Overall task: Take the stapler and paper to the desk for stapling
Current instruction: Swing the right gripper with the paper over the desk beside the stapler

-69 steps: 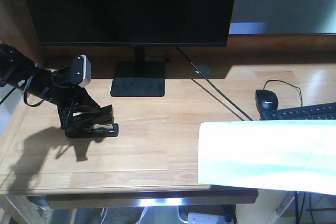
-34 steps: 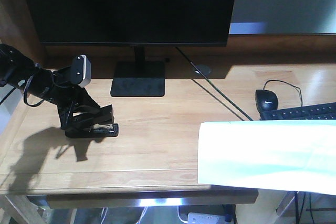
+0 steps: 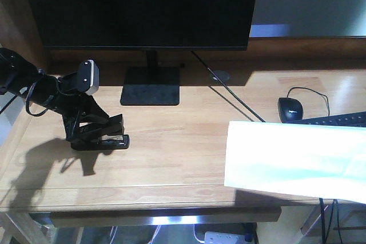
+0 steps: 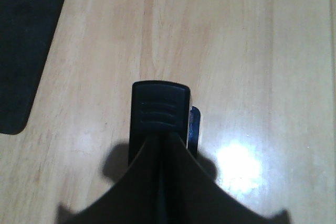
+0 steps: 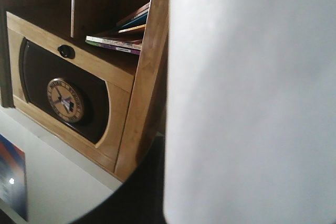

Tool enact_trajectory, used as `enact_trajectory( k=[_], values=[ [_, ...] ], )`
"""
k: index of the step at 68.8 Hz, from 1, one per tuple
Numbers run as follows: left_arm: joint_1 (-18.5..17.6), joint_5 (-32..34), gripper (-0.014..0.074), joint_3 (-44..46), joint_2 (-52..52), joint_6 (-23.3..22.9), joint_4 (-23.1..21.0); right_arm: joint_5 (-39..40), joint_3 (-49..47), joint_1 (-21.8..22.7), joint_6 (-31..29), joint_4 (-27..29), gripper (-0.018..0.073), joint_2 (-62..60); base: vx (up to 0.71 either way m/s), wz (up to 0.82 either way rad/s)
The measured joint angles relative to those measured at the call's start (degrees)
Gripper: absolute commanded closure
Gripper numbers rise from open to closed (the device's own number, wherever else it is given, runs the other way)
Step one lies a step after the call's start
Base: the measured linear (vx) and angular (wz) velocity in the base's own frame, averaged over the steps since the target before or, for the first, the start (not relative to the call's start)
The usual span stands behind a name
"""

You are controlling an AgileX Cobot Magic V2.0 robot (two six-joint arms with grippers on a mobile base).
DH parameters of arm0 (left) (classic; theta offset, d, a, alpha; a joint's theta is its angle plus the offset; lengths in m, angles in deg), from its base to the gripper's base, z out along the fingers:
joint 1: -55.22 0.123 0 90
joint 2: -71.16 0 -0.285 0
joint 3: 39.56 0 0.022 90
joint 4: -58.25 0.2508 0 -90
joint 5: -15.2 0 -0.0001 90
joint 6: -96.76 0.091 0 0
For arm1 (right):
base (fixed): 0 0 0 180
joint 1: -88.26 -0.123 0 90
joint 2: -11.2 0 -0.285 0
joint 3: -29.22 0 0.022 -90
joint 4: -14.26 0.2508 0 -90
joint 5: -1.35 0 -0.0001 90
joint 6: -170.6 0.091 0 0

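No text can be read. A round emblem (image 5: 65,100) on the dark cabinet door (image 5: 100,116) carries a ring of lettering too blurred to make out. The book spines (image 5: 118,40) above it show only colour bands. The mouse (image 3: 290,108) bears a tiny pale mark, illegible. The paper (image 3: 297,161) shows plain white.

Your left gripper (image 4: 160,142) pinches the black stapler (image 4: 159,107) on the desk (image 4: 252,45). A dark flat base (image 4: 23,40) sits upper left.

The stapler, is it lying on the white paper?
No, the stapler is at the left of the desk, far from the paper at right.
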Motion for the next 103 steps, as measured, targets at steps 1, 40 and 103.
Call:
enact_trajectory(
  k=[1, 40, 103],
  values=[
    [0.0, 0.0, 0.0603, 0.0, 0.0, 0.0, 0.0, -0.1, -0.2, 0.0, -0.3, -0.4, 0.0561, 0.0, 0.0, 0.0],
    [0.0, 0.0, 0.0603, 0.0, 0.0, -0.1, 0.0, 7.1, -22.2, 0.0, 26.5, -72.0, 0.0561, 25.0, 0.0, 0.0],
    [0.1, 0.0, 0.0603, 0.0, 0.0, -0.1, 0.0, -11.7, -52.6, -26.9, 11.0, -67.3, 0.0561, 76.3, 0.0, 0.0]
  ],
)
